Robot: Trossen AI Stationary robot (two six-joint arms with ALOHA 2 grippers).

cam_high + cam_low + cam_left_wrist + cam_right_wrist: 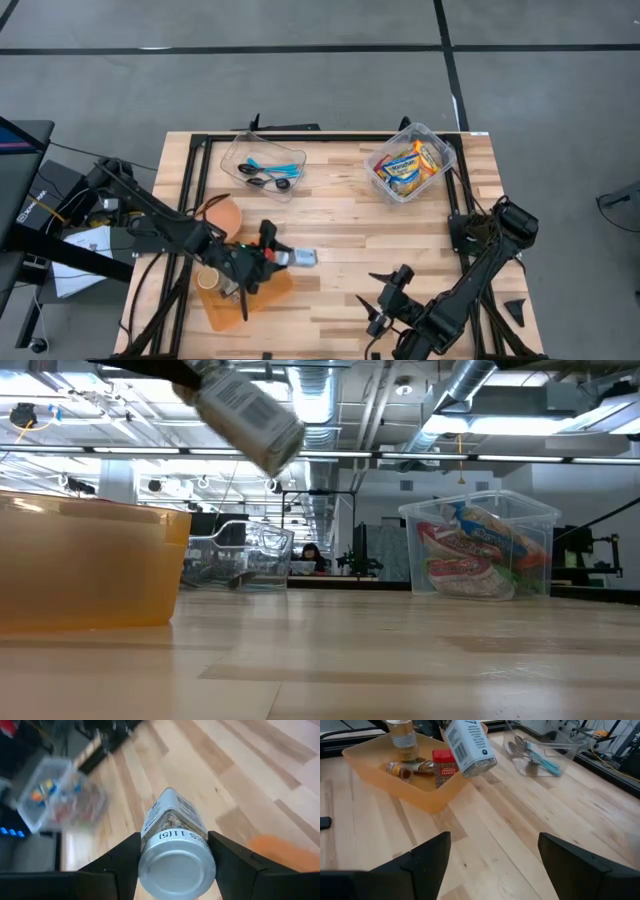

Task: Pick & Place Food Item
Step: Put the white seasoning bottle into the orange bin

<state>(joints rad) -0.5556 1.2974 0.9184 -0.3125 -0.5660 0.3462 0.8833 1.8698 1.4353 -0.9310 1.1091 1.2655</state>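
Note:
A small spice jar (pixel 302 258) with a silver cap and a white label hangs in the air just right of the orange tray (pixel 245 297). My left gripper (pixel 272 253) is shut on it. The low view shows the jar (pixel 250 410) high above the wood, and the right wrist view shows it (pixel 469 745) tilted beside the tray (pixel 427 800). The tray holds a tall jar (pixel 402 737), a red box (pixel 445 767) and a small bottle (pixel 400 770). My right gripper (pixel 386 298) stands open near the table's front edge, right of centre, with nothing between its fingers (pixel 425 860). My left gripper pinches the jar at its cap end (pixel 176 851), one finger (pixel 122 857) on each side. The jar lies along the fingers, its cap toward the wrist and its base pointing away and slanting down. It is lifted clear of the table and the tray.
A clear bin of snack packets (pixel 410 162) stands at the far right of the table. A clear bin with spoons (pixel 263 166) stands at the far left. An orange bowl (pixel 222 212) sits left of centre. Bare wood lies between the tray and the snack bin.

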